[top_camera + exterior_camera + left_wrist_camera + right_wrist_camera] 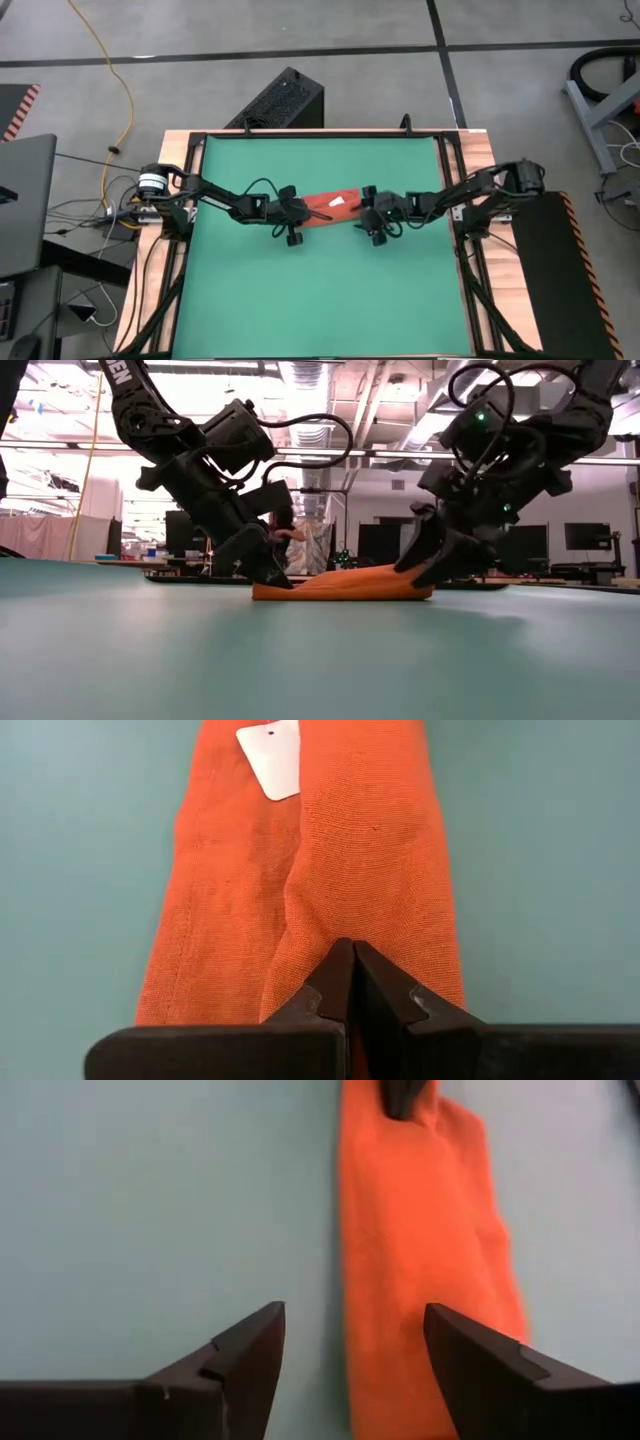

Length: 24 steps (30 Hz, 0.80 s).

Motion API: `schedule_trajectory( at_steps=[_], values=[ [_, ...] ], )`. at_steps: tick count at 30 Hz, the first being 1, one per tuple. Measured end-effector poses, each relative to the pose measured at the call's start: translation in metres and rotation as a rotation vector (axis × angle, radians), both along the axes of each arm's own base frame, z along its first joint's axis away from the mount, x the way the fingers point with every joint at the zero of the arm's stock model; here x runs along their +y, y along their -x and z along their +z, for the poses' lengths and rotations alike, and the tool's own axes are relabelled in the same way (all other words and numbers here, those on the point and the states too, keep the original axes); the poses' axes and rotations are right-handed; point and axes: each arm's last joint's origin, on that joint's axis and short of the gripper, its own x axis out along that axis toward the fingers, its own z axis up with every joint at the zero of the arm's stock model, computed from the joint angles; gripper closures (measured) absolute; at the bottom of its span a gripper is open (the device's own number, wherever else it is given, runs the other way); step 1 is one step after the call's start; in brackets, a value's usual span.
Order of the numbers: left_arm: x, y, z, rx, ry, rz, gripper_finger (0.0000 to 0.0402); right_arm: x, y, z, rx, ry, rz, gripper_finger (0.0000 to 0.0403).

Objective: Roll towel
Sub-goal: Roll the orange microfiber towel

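The orange-red towel (330, 207) lies as a narrow, bunched strip on the green mat (320, 300), running left to right, its small white tag (270, 758) on top. My left gripper (300, 213) is shut at the towel's left end (262, 592). My right gripper (366, 213) is open at the towel's right end. In the right wrist view its fingers stand on either side of one long edge of the towel (420, 1230). My left gripper has its shut fingertips (340, 970) on a raised crease (300, 910) at the towel's left end, coming slanting down from the table's left, along the strip. Whether cloth is between the tips is hidden by the fingers. The towel lies on the mat. Whether my right gripper touches the towel, I cannot tell.
The green mat covers the table inside a dark frame (448, 200), with free mat near and far of the towel. A black box (280, 100) stands on the floor beyond the far edge. A laptop (20, 200) and cables lie at the left.
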Motion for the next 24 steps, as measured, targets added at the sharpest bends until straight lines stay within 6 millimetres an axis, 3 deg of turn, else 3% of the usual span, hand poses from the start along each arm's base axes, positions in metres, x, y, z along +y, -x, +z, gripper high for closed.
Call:
schedule_trajectory(
  at_steps=[12,24],
  values=[
    [0.000,0.000,0.000,0.003,-0.002,-0.014,0.0401,-0.008,0.004,-0.005,0.082,0.142,-0.058,0.0137],
    [0.000,0.000,0.000,0.006,-0.004,-0.031,0.0401,-0.015,-0.005,-0.035,0.132,0.161,-0.141,0.0149]
  ],
)
